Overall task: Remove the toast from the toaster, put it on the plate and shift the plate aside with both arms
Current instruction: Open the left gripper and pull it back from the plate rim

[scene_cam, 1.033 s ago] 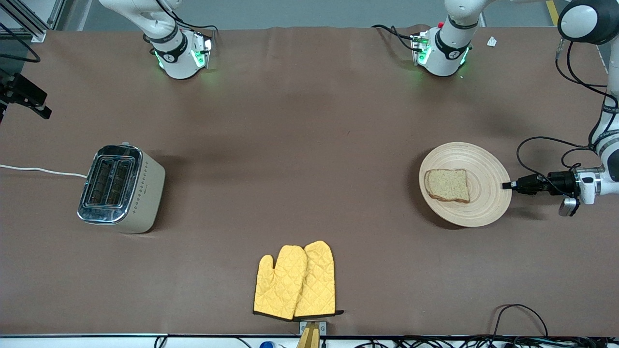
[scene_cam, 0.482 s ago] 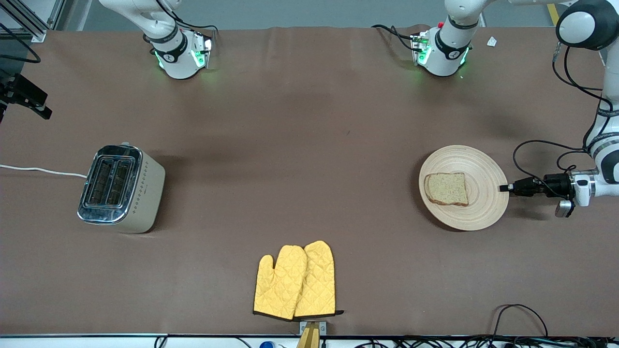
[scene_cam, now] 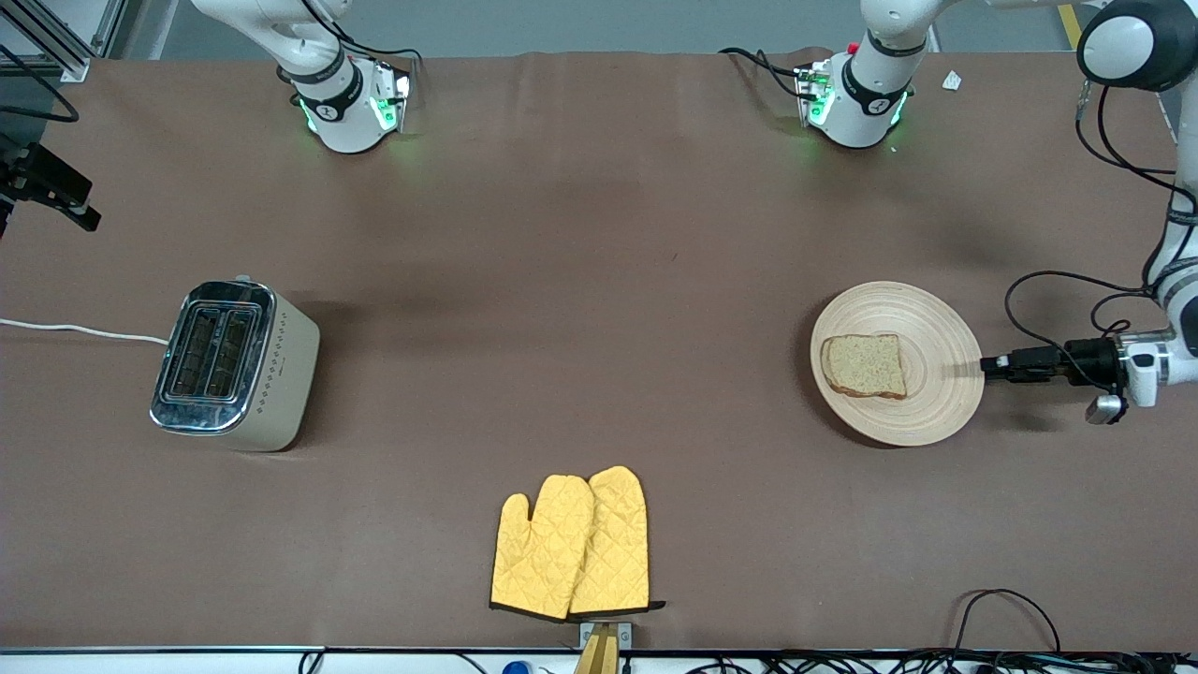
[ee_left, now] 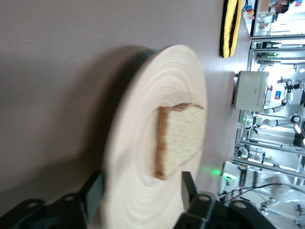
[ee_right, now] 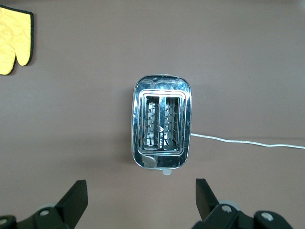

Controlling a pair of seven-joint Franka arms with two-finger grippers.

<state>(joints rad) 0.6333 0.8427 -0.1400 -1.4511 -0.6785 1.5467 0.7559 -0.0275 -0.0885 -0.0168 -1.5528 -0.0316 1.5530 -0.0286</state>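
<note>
The toast lies flat on the round beige plate, which rests on the table toward the left arm's end. My left gripper is level with the plate's rim on the side toward that end. It is open, with one finger on each side of the rim edge. In the left wrist view the plate and the toast fill the middle, just past my left gripper. My right gripper hangs open and empty above the toaster.
The toaster stands toward the right arm's end, its white cable running off the table edge. A pair of yellow oven mitts lies near the front camera's edge, in the middle. Loose cables hang round the left arm's wrist.
The plate has settled slightly on the table. My left gripper, shut on its rim a second ago, has opened and drawn back a little toward its end. The right arm has not moved.
</note>
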